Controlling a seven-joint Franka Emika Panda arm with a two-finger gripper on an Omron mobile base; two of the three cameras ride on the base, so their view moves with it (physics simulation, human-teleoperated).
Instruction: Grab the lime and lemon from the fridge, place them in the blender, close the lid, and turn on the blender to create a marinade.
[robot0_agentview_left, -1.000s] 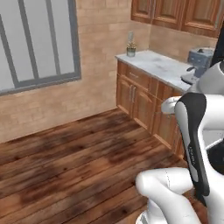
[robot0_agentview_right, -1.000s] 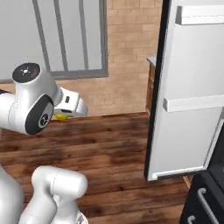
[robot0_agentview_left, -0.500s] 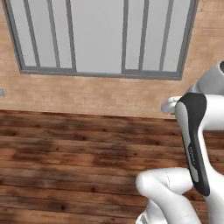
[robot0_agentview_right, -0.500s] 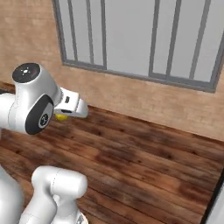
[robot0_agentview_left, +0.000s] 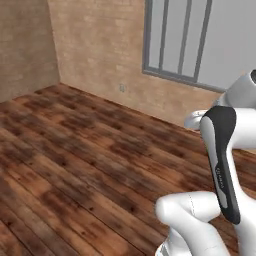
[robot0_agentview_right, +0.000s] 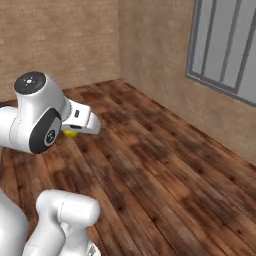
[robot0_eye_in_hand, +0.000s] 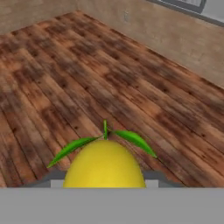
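A bright yellow lemon with green leaves on its top sits between the fingers of my gripper, low in the middle of the hand view. My gripper is shut on it. From the right base view the lemon peeks out as a yellow spot under the white hand, where my gripper hangs well above the wooden floor. The arm's dark-striped link rises at the right of the left base view.
Dark wooden planks stretch ahead to tan brick walls that meet in a corner. A grey-framed window sits in the right-hand wall, also seen as the window from the other side. A small wall outlet is low on the bricks.
The whole picture has swung: the base has turned, so the counter and fridge left the views and the window slid to the right. The lemon stays in the gripper.
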